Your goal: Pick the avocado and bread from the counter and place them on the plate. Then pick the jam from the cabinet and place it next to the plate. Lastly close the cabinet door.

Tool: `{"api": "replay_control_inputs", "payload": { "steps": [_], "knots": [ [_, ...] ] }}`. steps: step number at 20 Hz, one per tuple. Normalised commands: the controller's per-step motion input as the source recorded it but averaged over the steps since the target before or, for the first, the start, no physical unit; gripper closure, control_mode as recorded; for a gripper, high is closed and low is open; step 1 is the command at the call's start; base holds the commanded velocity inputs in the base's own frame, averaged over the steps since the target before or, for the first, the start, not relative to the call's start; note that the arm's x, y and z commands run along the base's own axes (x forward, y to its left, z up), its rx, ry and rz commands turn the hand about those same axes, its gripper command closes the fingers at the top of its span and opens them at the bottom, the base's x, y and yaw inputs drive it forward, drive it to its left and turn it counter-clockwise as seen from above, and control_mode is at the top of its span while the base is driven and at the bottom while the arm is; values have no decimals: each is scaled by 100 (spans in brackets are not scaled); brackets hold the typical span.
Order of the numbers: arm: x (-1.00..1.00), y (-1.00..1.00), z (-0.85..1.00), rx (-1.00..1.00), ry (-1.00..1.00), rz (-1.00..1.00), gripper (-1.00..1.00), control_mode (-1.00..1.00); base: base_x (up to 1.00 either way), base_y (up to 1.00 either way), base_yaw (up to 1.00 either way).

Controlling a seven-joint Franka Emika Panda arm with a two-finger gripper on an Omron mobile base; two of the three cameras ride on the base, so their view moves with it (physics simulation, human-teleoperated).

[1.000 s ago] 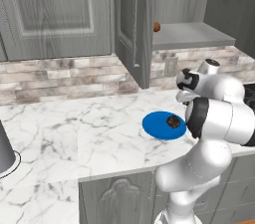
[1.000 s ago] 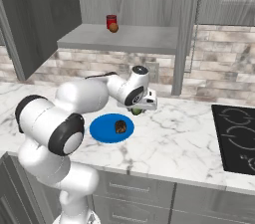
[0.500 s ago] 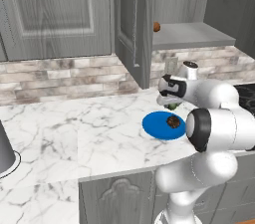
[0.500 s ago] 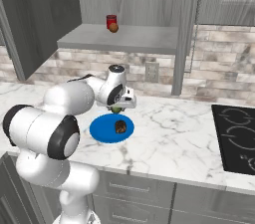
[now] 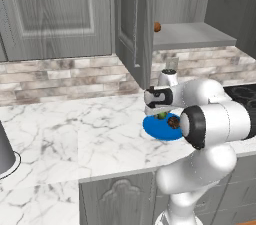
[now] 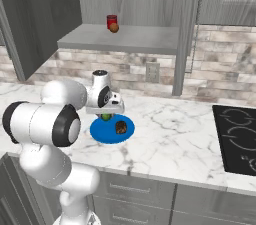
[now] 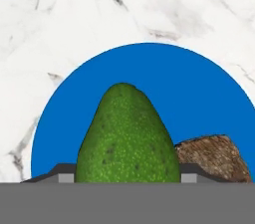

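My gripper point(image 6: 106, 115) is shut on the green avocado point(image 7: 128, 136), which hangs just above the blue plate point(image 7: 164, 78). Both dark fingertips point(image 7: 62, 174) press the fruit's sides. The brown bread point(image 7: 211, 158) lies on the plate beside the avocado. From the base, the avocado point(image 5: 161, 115) hangs over the plate's point(image 5: 156, 130) far edge, with the bread point(image 5: 173, 121) to its right. The red jam point(image 6: 111, 21) stands on the shelf of the open cabinet point(image 6: 120, 39). The cabinet door point(image 5: 134, 24) stands swung out over the white marble counter point(image 5: 75, 134).
An orange-brown ball point(image 6: 114, 27) sits on the shelf right by the jam. A black stovetop point(image 6: 237, 139) lies at the right end of the counter. A dark grey cone-shaped object point(image 5: 5, 151) stands at the left edge. A wall outlet point(image 6: 152, 72) is behind the plate.
The arm has swung left from beside the plate to over it and come lower, carrying the avocado. The bread and plate have stayed put.
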Motion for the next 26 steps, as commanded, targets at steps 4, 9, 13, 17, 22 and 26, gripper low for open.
{"api": "replay_control_inputs", "payload": {
  "steps": [4, 9, 13, 17, 22, 26],
  "knots": [
    [10, 1, -37, -11, 6, 4, 100, -100, 0, 0, 0],
    [1, 0, -35, -3, 1, 5, 100, -100, 0, 0, 0],
    [0, 0, -27, 0, 0, 5, 100, -100, 0, 0, 0],
    [0, 0, -7, 0, 0, 2, -100, -100, 0, 0, 0],
    [0, 0, 1, 0, 0, 0, -100, -100, 0, 0, 0],
    [-6, 0, 27, 1, 0, 0, -100, -100, 0, 0, 0]
  ]
}}
